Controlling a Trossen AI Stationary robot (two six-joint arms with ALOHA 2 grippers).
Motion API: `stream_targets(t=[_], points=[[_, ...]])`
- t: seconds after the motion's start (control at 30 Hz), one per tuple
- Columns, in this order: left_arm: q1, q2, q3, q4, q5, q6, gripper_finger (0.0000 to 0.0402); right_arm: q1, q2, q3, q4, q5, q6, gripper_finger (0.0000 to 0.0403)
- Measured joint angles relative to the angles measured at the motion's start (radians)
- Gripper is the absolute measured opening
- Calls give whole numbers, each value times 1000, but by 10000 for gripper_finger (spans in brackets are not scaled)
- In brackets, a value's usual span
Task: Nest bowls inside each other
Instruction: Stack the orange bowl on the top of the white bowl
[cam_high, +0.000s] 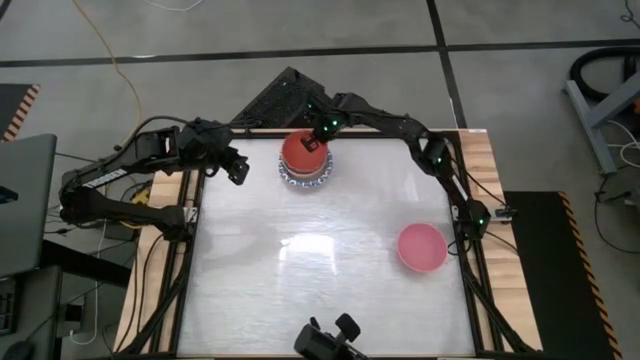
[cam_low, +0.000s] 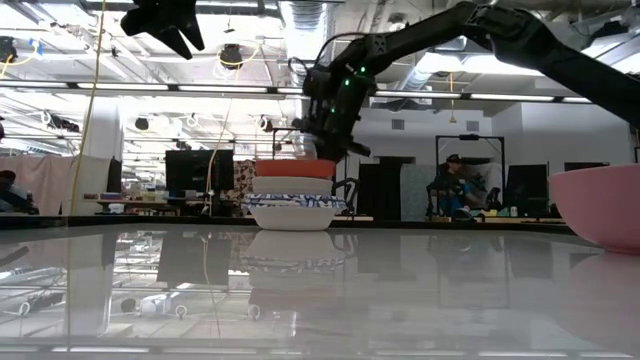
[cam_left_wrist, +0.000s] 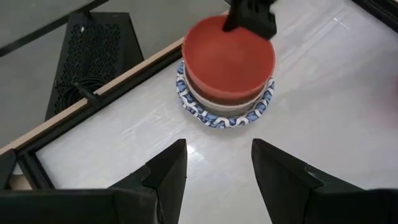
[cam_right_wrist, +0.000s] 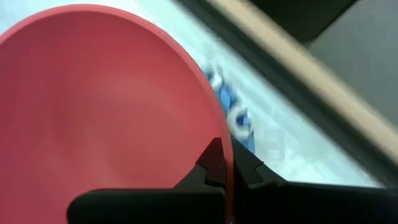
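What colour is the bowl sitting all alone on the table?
Pink. The lone bowl shows best in the high view, near the table's right edge.

I count one red bowl (cam_high: 303, 150) pinched in my right claw (cam_high: 311, 146), on top of a stack (cam_low: 292, 208) whose count I can't make out. One pink bowl (cam_high: 421, 247) sits well apart from that claw. Two claws total, left claw (cam_high: 238, 168) empty.

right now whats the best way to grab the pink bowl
Take the pink bowl by its rim, coming straight down with one finger inside the wall and one outside. It sits upright and alone near the table's right edge, mouth open upward, so the thin rim is the only part the fingers can pinch.
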Motion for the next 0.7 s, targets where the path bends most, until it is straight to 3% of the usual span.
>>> stream_targets(t=[0.17, 0.47, 0.7], points=[[0, 0, 0, 0, -6, 10, 169, 16, 0, -77, 50, -6, 3, 8], [0, 1, 0, 3, -27, 22, 169, 18, 0, -84, 67, -38, 4, 12], [0, 24, 0, 1, -26, 14, 169, 12, 1, -84, 68, -88, 13, 66]])
